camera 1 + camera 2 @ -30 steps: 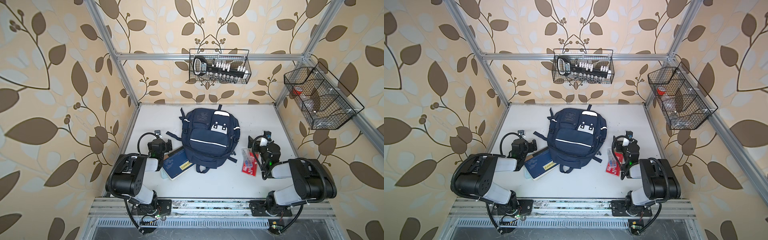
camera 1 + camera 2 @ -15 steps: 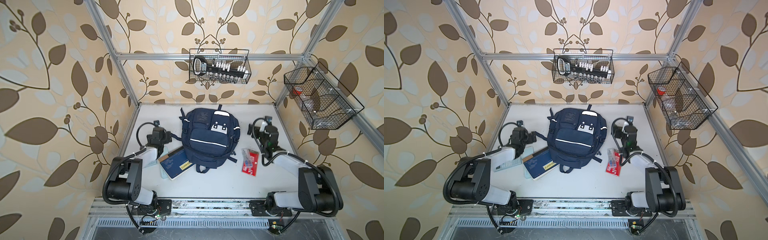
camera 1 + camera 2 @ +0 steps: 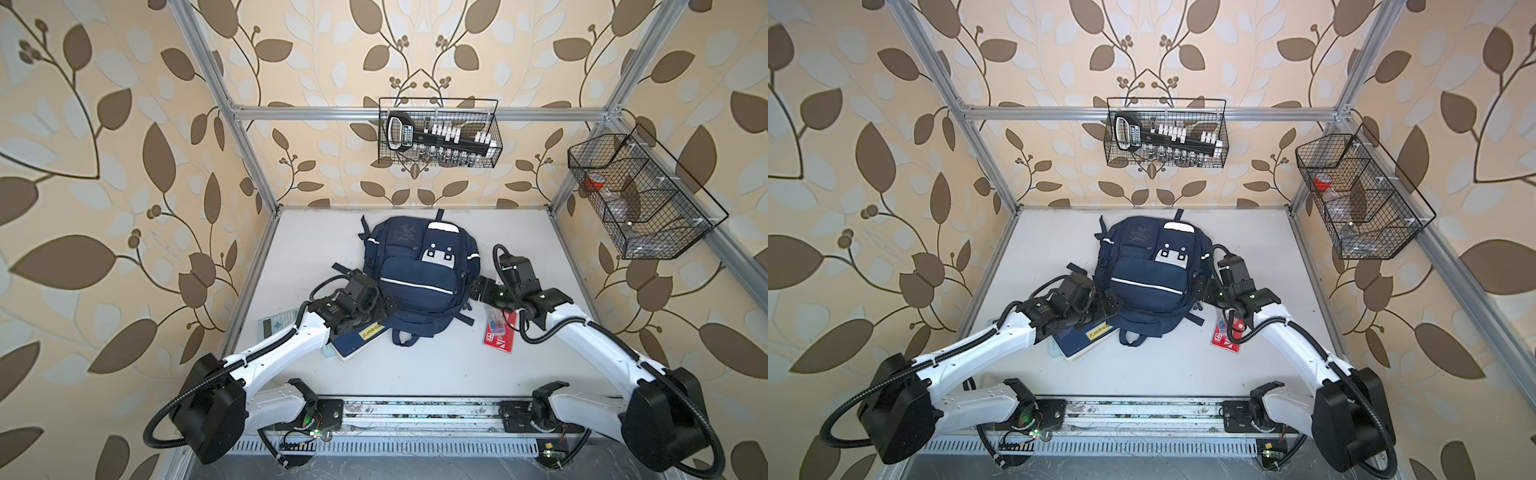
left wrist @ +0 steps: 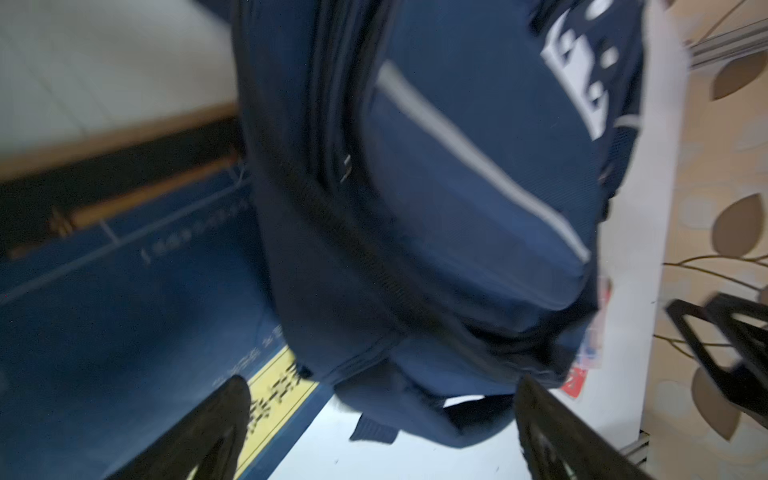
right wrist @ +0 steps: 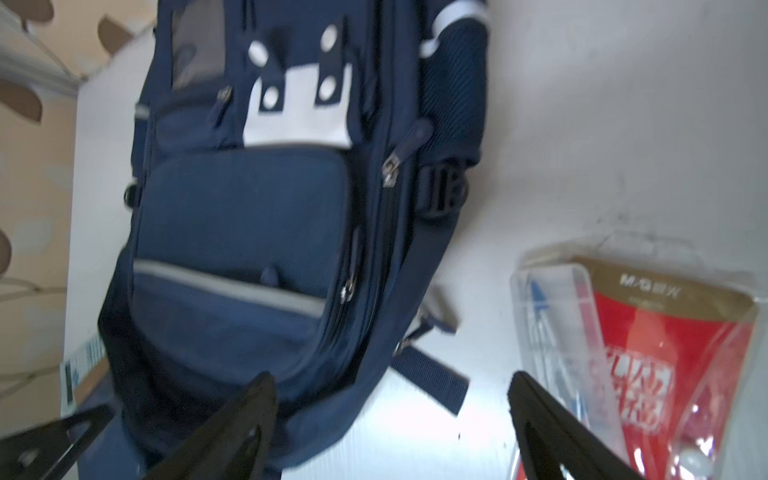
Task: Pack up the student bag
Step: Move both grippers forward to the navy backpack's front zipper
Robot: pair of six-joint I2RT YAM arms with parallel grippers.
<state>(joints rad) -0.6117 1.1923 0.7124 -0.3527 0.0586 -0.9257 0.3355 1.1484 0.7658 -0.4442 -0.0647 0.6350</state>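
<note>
The student bag (image 3: pixel 419 274) (image 3: pixel 1148 282), a navy backpack with white stripes and a white patch, lies flat in the middle of the table. My left gripper (image 3: pixel 385 305) (image 3: pixel 1109 306) is open at the bag's lower left side, above a blue notebook (image 3: pixel 357 341) with a yellow label. In the left wrist view the bag (image 4: pixel 436 208) bulges between the spread fingers of the left gripper (image 4: pixel 382 386), untouched. My right gripper (image 3: pixel 478 289) (image 3: pixel 1202 291) is open at the bag's right side. In the right wrist view a loose strap (image 5: pixel 432 382) lies between the jaws of the right gripper (image 5: pixel 390 380).
A red stationery packet (image 3: pixel 500 334) (image 5: pixel 644 353) lies right of the bag, under the right wrist. A pale calculator (image 3: pixel 276 326) sits left of the notebook (image 4: pixel 124 311). Wire baskets hang on the back wall (image 3: pixel 438 133) and the right wall (image 3: pixel 640 195).
Both arms have moved their grippers inward and slightly toward the front edge. Each gripper now sits close against a side of the bag. The bag, notebook and packet have not moved.
</note>
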